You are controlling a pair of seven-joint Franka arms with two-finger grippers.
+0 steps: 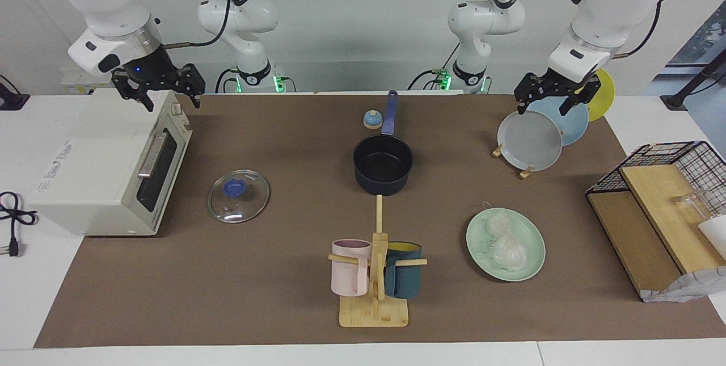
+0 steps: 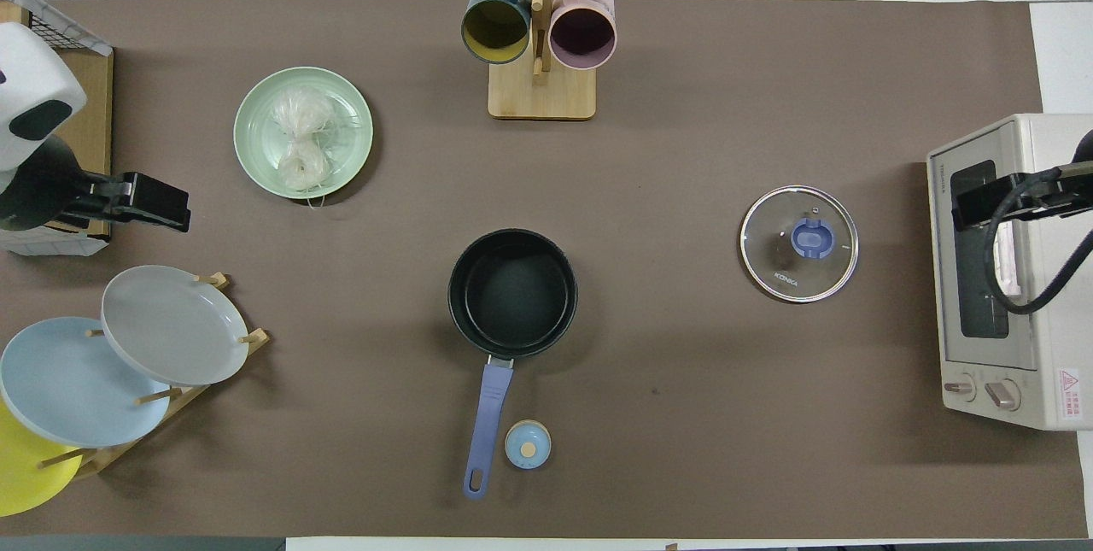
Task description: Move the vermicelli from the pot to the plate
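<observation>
right gripper (image 1: 160, 89) fingers spread, raised over the toaster oven (image 1: 108, 164) | pot (image 1: 383, 165) empty, mid-mat | vermicelli (image 1: 506, 241) on plate (image 1: 533, 261), farther from robots than pot | left gripper (image 1: 557, 95) fingers spread, over plate rack (image 1: 525, 172)

Both white arms are raised. The left black two-finger gripper (image 1: 557, 95) and the right black two-finger gripper (image 1: 160, 85) have fingers spread apart.
</observation>
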